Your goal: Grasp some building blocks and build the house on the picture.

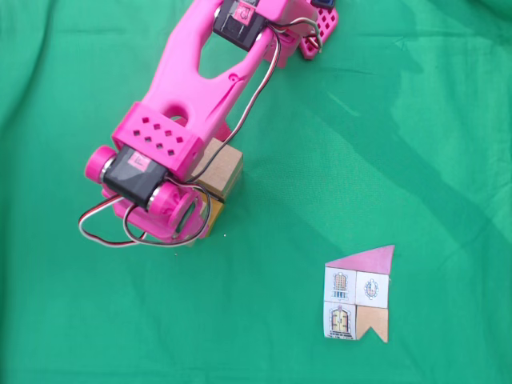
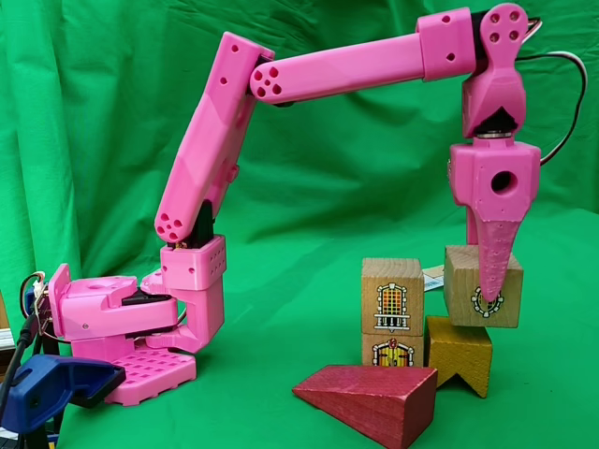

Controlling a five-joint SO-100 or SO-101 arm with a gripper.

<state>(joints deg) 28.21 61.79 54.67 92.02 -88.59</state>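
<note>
Green cloth (image 1: 416, 120) covers the table and, in the side-on fixed view, also hangs as a wrinkled backdrop behind the pink arm (image 2: 337, 70). In that view the arm's base (image 2: 122, 323) sits at the lower left beside a blue clamp (image 2: 47, 388), and the arm reaches across the top of the frame and bends straight down at the right. Its gripper (image 2: 489, 285) points downward against the front of a pale wooden cube (image 2: 463, 281) with a small round print low on its face; that cube sits tilted on top of an orange-tan notched block (image 2: 459, 354). The visible finger lies across the cube's face, but whether the fingers are actually clamped on the cube cannot be told from either view. Just left of this pair stand two pale cubes stacked upright: the top one (image 2: 391, 297) shows a printed window, the lower one (image 2: 391, 354) a printed door. A dark-red wedge (image 2: 370, 400) lies on the cloth in front of them at the bottom centre, touching or nearly touching the lower cube. In the top-down fixed view the arm's wrist covers most of the stack at centre left, with only the cube tops (image 1: 220, 170) peeking out to its right. The paper house picture (image 1: 358, 294) lies flat at the lower right of that view, well apart from the blocks, with a pink slanted roof, white window and door squares, and a tan notched square.
</note>
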